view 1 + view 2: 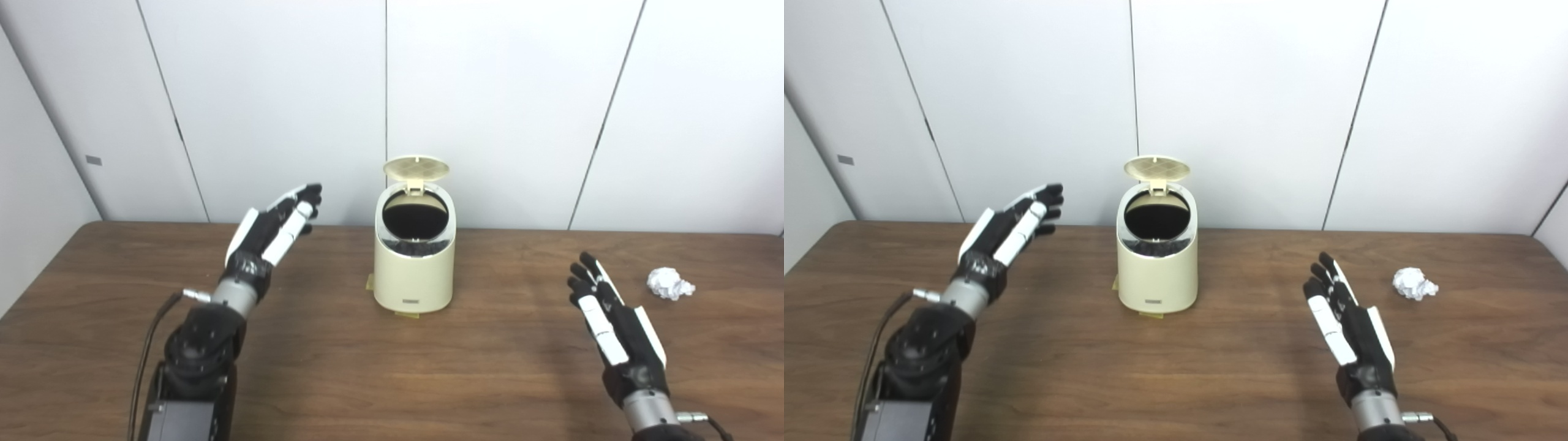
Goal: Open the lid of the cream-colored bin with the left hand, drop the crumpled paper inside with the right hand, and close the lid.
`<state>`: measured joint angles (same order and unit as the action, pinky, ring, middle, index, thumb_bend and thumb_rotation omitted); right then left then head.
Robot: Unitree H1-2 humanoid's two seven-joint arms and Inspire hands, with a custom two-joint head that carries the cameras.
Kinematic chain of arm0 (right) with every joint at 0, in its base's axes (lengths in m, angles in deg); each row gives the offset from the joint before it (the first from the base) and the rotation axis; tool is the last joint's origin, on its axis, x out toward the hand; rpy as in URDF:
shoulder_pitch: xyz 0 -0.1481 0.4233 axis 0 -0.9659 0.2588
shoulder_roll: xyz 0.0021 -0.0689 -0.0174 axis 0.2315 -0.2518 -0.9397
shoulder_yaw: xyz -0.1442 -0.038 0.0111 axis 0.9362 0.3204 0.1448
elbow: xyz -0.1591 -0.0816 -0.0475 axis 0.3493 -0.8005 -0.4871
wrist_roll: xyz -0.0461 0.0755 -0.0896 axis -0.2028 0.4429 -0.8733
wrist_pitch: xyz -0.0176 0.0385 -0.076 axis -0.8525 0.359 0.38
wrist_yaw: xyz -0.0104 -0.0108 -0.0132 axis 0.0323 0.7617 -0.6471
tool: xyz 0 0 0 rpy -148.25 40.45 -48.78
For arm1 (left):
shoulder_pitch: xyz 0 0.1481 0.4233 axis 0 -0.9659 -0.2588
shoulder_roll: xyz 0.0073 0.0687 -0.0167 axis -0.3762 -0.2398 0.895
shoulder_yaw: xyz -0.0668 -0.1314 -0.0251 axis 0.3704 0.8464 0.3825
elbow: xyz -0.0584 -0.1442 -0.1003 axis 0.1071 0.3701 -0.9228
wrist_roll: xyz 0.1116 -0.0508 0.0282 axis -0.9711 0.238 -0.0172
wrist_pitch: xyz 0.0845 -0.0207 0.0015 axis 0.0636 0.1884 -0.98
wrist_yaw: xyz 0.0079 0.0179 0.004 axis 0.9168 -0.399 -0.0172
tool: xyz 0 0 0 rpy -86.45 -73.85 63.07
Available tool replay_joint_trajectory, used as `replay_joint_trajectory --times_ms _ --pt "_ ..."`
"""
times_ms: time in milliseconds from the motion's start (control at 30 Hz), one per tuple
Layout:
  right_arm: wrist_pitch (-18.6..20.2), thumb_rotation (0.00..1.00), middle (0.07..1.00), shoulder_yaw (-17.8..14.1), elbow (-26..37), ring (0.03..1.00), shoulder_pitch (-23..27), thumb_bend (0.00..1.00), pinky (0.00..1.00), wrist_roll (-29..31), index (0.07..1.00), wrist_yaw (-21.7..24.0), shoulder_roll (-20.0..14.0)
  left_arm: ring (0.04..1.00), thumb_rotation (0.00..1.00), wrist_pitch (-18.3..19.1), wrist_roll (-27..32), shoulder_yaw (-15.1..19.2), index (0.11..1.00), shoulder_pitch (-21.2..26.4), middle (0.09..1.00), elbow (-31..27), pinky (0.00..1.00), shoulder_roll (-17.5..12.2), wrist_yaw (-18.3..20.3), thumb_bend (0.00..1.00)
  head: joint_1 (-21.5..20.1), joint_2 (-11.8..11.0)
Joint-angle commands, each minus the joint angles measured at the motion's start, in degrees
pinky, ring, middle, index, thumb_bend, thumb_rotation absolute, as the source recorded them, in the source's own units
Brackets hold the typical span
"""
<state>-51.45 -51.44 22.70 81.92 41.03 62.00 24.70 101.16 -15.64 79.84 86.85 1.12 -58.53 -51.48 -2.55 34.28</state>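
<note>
Lid (pixel 416 168) already up; cream bin (pixel 414 269) at bench (pixel 343 367) center, mouth open. Left hand (pixel 275 226) spread, empty, at bin's 9 o'clock, not touching. Crumpled paper (pixel 670 283) on bench at 3 o'clock, not yet picked up. Right hand (pixel 606 312) spread, empty, near paper. Left to do: grab, drop, close lid.

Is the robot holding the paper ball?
No, the crumpled paper lies on the table, apart from the open right hand, and the left hand is empty too.
</note>
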Motion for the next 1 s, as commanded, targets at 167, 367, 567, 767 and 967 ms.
replay_joint_trajectory --times_ms 167,367,567,767,967 --pt "-0.3 0.47 0.926 -1.5 0.2 0.927 4.4 0.72 0.91 -2.8 0.930 -0.8 -3.7 0.933 0.93 -4.3 2.1 -0.3 0.960 -4.1 0.949 -3.8 0.90 3.0 -4.7 0.47 0.8 0.3" --pt "-2.2 0.30 0.905 -2.8 -4.0 0.903 7.1 0.75 0.89 -7.5 0.900 -2.4 -7.8 0.964 0.99 -5.2 3.3 -0.6 0.992 -7.2 0.977 -2.4 0.94 4.2 -6.0 0.51 -1.3 0.8" --pt "-0.8 0.22 0.891 -4.8 -5.2 0.891 9.7 0.79 0.87 -10.6 0.877 -3.0 -13.1 0.958 1.00 -9.1 5.9 0.7 0.982 -9.1 0.967 0.5 0.94 4.1 -6.7 0.56 -4.9 1.3" --pt "2.9 0.20 0.875 -4.8 -3.7 0.860 10.7 0.80 0.79 -16.4 0.852 -2.7 -18.5 0.964 1.00 -11.3 8.1 1.0 0.986 -9.8 0.977 2.4 0.96 3.5 -6.4 0.59 -9.1 1.4" --pt "7.1 0.11 0.841 -5.7 -3.1 0.830 10.8 0.83 0.76 -22.4 0.816 -3.1 -22.5 0.969 1.00 -11.8 9.0 0.3 0.993 -9.7 0.983 3.2 0.98 2.6 -5.9 0.57 -13.4 1.5"
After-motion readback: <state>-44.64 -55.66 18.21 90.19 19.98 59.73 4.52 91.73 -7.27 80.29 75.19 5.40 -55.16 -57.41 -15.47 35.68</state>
